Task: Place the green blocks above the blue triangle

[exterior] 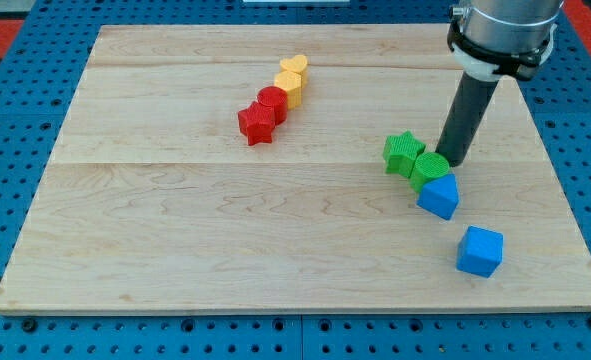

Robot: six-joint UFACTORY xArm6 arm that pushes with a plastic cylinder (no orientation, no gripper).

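2 green blocks, a star [404, 151] and a round one [430, 167], sit touching above the blue triangle [439, 195]; my tip [453, 160], a jawless rod, touches the round one's right.

Bright even light, sharp focus, soft short shadows, no glare

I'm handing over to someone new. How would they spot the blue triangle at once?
Look at the right half of the wooden board, just below the dark rod, my tip. A green star and a green round block run diagonally down to the blue triangle, which touches the round one. The blue cube sits apart, lower right.
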